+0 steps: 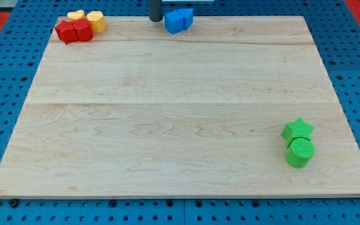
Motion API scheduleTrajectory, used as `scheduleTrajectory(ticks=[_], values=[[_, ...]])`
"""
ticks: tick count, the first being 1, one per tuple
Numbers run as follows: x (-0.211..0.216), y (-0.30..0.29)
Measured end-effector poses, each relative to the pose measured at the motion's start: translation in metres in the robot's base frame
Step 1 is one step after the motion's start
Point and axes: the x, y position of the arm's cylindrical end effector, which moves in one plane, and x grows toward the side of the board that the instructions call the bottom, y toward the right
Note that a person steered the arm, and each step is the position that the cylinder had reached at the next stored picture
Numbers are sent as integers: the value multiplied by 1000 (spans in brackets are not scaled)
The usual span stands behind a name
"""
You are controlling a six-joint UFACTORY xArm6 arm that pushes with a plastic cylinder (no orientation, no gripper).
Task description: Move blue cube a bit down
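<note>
Tip bare, nothing gripped, parked just left of blue cube at board top edge. Downward push judged not begun.

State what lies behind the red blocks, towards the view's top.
Two yellow blocks sit directly behind the red blocks, touching them at the wooden board's top edge. Their lower parts are covered by the red ones, so their full shapes cannot be made out.
</note>
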Motion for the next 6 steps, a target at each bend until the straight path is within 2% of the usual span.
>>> scheduleTrajectory(ticks=[4, 6], values=[[2, 44], [1, 127]])
